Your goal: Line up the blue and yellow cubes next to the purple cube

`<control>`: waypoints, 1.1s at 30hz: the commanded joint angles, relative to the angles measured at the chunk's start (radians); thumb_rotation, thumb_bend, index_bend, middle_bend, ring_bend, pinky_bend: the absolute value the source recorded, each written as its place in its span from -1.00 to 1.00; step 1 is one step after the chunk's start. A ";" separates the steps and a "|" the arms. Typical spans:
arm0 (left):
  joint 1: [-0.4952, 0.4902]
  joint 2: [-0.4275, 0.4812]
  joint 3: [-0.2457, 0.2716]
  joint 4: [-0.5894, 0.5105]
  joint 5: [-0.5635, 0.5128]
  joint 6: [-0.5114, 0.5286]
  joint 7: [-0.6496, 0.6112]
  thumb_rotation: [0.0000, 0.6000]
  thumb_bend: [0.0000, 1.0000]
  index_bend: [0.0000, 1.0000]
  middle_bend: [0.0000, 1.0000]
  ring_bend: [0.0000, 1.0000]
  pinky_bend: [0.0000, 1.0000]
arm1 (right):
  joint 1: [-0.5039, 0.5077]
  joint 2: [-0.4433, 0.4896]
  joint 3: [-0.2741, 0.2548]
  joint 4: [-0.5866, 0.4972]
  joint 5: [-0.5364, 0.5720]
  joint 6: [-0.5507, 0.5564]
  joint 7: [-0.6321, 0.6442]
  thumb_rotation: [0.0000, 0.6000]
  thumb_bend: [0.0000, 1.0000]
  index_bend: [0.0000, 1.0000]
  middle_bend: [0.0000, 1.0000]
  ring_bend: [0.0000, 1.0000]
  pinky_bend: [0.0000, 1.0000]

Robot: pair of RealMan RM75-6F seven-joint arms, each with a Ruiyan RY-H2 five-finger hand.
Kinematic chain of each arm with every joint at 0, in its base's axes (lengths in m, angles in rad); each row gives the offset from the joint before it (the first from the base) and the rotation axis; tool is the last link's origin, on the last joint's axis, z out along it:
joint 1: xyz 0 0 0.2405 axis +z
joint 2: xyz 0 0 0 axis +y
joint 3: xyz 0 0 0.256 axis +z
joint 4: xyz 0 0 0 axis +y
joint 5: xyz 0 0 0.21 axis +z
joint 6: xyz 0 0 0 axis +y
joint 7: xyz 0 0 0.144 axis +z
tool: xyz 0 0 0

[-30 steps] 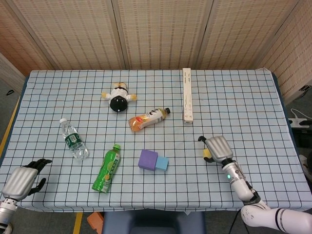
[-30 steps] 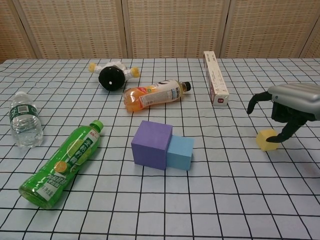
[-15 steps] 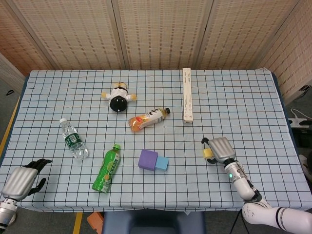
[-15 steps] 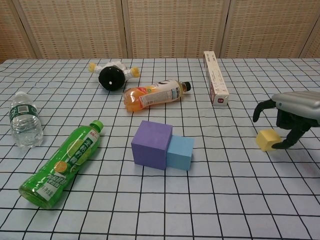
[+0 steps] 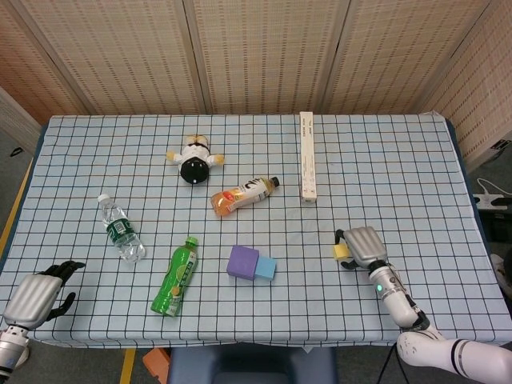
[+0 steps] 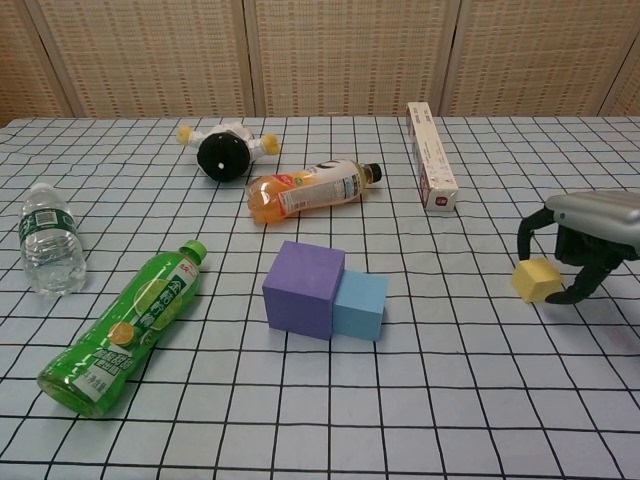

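From the head view, the right hand [image 5: 364,245] is curling its fingers around the yellow cube [image 5: 341,251], well right of the purple cube [image 5: 242,262] and the blue cube [image 5: 266,268], which are touching; the left hand [image 5: 34,294] is idling with fingers curled at the table's near-left corner. From the chest view, the yellow cube [image 6: 536,280] is sitting tilted within the right hand's [image 6: 588,235] grasp.
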 commanded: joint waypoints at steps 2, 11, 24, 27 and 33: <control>0.001 0.000 0.000 0.000 0.001 0.001 0.000 1.00 -0.11 -0.54 -0.54 -0.39 0.07 | -0.002 -0.002 0.000 0.000 -0.004 0.003 0.005 1.00 -0.76 -0.06 0.95 0.77 1.00; 0.000 0.000 0.000 -0.001 0.000 0.000 0.003 1.00 -0.11 -0.54 -0.54 -0.39 0.06 | -0.010 -0.007 0.006 -0.002 -0.019 0.020 0.021 1.00 -0.59 0.06 0.96 0.79 1.00; -0.001 0.001 0.002 -0.003 0.002 -0.002 0.009 1.00 -0.11 -0.54 -0.54 -0.39 0.07 | 0.007 -0.007 0.028 -0.112 -0.068 -0.017 0.111 1.00 -0.55 0.08 0.96 0.80 1.00; -0.001 0.001 0.002 -0.003 0.004 -0.001 0.007 1.00 -0.11 -0.54 -0.54 -0.39 0.07 | 0.021 -0.017 0.032 -0.136 -0.047 -0.031 0.094 1.00 -0.53 0.09 0.96 0.80 1.00; -0.001 0.002 0.002 -0.002 0.005 -0.002 0.002 1.00 -0.11 -0.54 -0.54 -0.39 0.07 | 0.036 -0.052 0.030 -0.161 0.002 -0.020 0.042 1.00 -0.53 0.09 0.96 0.80 1.00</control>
